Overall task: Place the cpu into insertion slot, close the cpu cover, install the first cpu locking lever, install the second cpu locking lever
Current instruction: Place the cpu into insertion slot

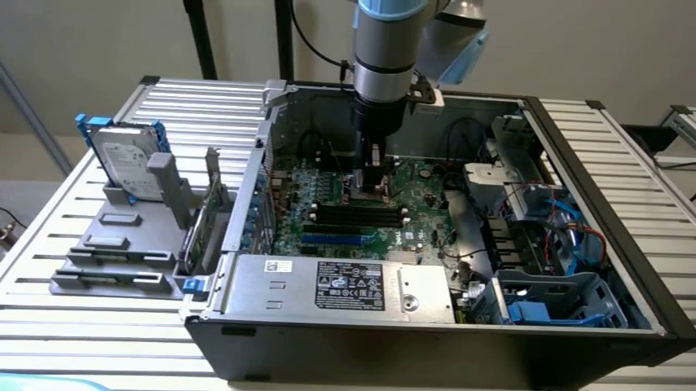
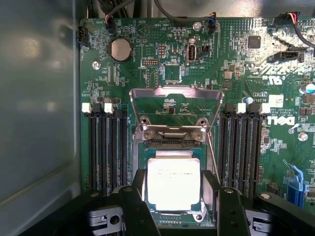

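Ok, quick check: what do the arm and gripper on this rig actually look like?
The arm is a silver-grey cylinder with light blue joint caps, narrowing to a black wrist section; a black cable curves in beside it. The gripper has two black, blocky fingers with round screw heads.

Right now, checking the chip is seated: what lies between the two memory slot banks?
In the wrist view, the insertion slot, with the cpu in it; its cpu cover stands open.
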{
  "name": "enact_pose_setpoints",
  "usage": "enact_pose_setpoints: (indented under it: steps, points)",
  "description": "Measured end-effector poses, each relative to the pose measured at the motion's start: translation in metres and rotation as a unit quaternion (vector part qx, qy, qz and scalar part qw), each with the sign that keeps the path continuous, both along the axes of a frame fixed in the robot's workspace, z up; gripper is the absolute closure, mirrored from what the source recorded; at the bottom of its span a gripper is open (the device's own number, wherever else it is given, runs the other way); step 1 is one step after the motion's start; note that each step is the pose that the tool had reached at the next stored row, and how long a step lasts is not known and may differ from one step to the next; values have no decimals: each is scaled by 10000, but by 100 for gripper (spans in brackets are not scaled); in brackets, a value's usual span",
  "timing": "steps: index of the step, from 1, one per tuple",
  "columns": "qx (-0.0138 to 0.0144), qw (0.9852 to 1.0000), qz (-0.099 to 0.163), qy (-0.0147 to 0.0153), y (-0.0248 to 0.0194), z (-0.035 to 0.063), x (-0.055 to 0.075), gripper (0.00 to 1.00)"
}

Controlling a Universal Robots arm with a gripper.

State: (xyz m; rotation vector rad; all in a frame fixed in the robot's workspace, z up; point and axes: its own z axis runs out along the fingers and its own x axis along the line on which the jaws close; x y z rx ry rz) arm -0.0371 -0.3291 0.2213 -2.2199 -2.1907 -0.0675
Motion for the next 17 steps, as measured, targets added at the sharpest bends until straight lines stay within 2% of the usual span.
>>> enact_pose_setpoints:
  steps: [17]
  points:
    - [0,10000,-1,0,2,-149,-2,46]
